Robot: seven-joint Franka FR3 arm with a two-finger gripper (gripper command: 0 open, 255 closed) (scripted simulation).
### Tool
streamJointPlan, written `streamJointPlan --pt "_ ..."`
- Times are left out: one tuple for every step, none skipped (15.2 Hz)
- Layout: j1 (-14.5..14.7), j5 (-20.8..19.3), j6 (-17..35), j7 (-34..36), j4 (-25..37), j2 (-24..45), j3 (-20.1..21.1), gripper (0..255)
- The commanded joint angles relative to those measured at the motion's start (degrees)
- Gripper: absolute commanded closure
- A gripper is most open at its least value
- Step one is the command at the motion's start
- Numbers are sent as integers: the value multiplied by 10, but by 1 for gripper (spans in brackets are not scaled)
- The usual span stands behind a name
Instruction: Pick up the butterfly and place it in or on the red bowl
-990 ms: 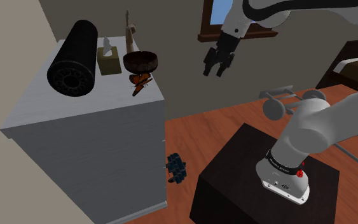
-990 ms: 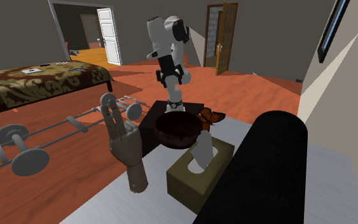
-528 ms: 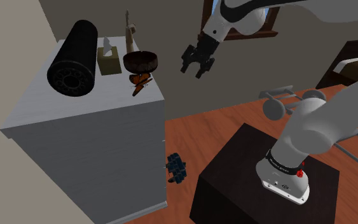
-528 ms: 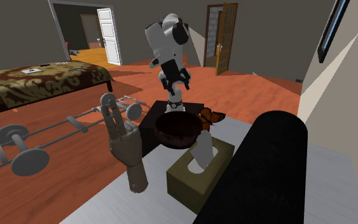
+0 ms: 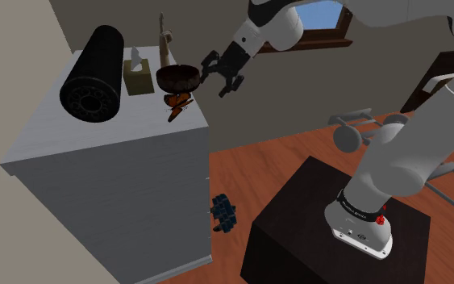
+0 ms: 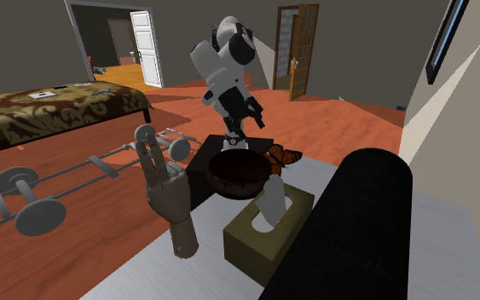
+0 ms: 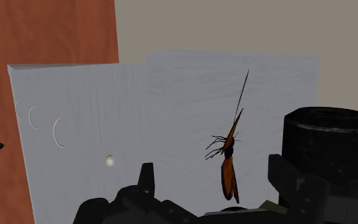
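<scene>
An orange and black butterfly (image 5: 177,103) stands upright at the front edge of the pale dresser top (image 5: 128,125), just in front of a dark reddish-brown bowl (image 5: 177,77). My gripper (image 5: 219,74) hovers open beside the bowl on the shoulder view's right, a little above the dresser top, with nothing between its fingers. From the wrist, the butterfly (image 7: 229,159) lies ahead between the two fingers (image 7: 147,179), with the black cylinder to its right. In the second exterior view the gripper (image 6: 249,115) hangs behind the bowl (image 6: 240,173) and butterfly (image 6: 283,156).
The dresser also holds a big black cylinder (image 5: 93,74), an olive tissue box (image 5: 139,79) and a wooden hand model (image 6: 165,192). A small blue object (image 5: 227,212) lies on the wooden floor by the dark stand (image 5: 322,218). Barbells (image 5: 354,129) lie further back.
The arm has swung to the shoulder view's left and slightly down, carrying the open gripper from well away of the dresser to right beside the bowl. The butterfly and bowl have not moved.
</scene>
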Motion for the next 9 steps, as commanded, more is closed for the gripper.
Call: streamJointPlan --pt "10 44 19 -1 30 37 -1 0" --pt "10 51 22 -2 35 42 -1 0" --pt "12 54 27 -4 35 47 1 0" --pt "14 58 33 -6 35 52 3 0" --pt "16 61 39 -8 35 58 5 0" --pt "19 65 45 -10 36 63 7 0" --pt "21 68 50 -12 36 68 9 0" --pt "23 72 56 -14 37 74 11 0" --pt "26 78 65 -17 39 82 15 0"
